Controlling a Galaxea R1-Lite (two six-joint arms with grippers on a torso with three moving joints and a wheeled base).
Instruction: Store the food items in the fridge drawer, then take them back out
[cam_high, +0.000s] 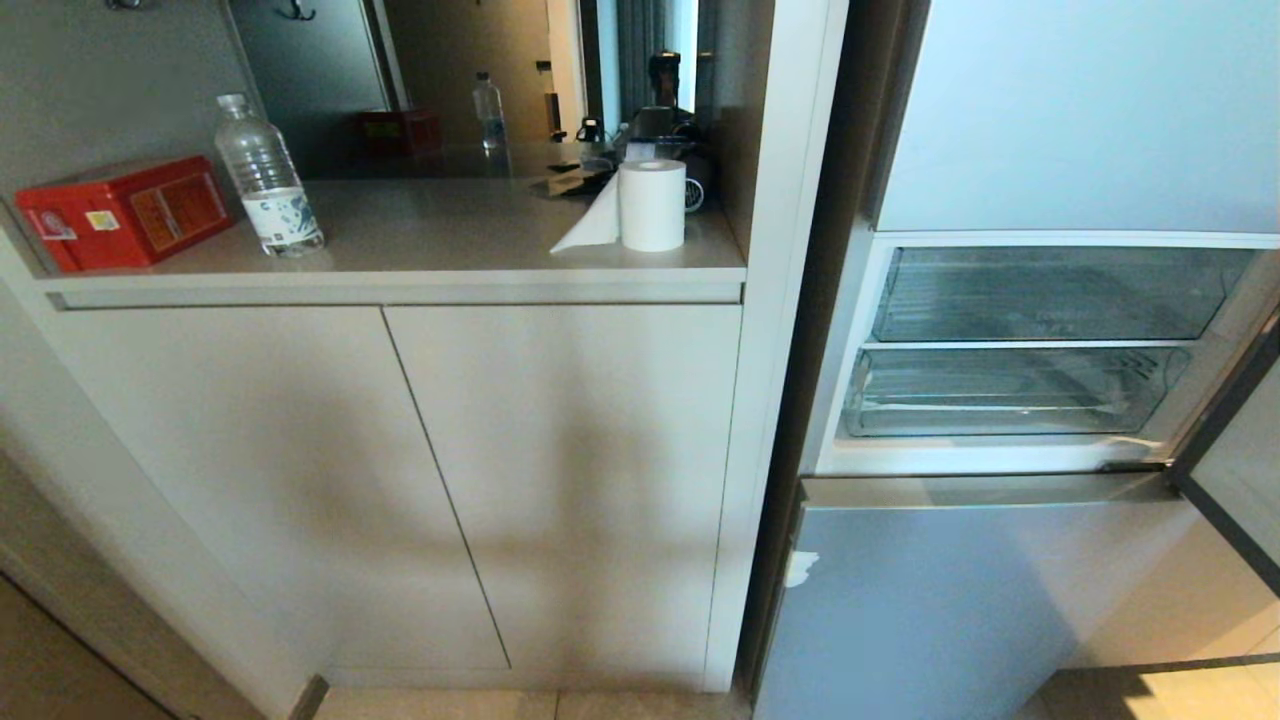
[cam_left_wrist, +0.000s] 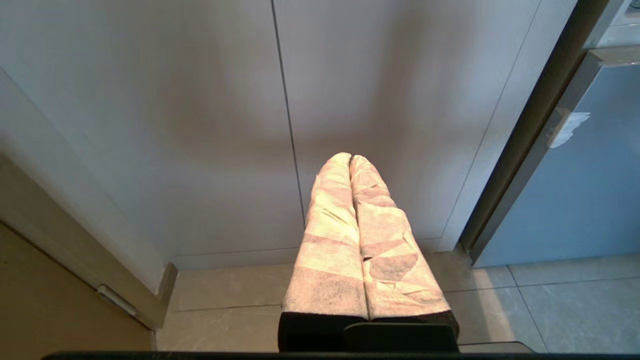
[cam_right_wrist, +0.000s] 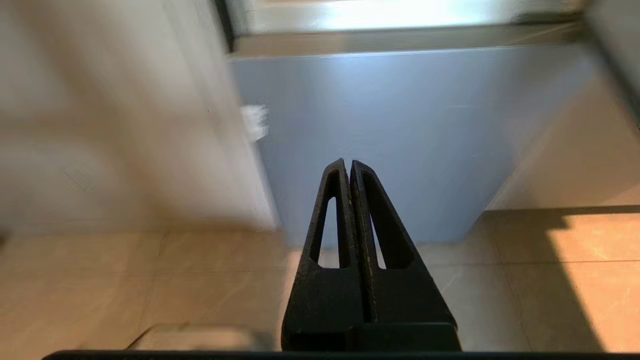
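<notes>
The fridge drawer (cam_high: 1010, 392) is the lower of two clear bins in the open middle section of the pale blue-grey fridge; it sits pushed in and looks empty. No food items show in any view. Neither arm appears in the head view. My left gripper (cam_left_wrist: 350, 158), its fingers wrapped in pale tape, is shut and points at the white cabinet doors low near the floor. My right gripper (cam_right_wrist: 347, 162), black with slotted fingers, is shut with nothing in it and points at the fridge's bottom door (cam_right_wrist: 400, 125).
Another clear drawer (cam_high: 1050, 295) sits above the fridge drawer. The open fridge door's dark edge (cam_high: 1235, 470) stands at the far right. On the counter (cam_high: 450, 235) to the left are a red box (cam_high: 125, 212), a water bottle (cam_high: 267, 180) and a paper roll (cam_high: 652, 204).
</notes>
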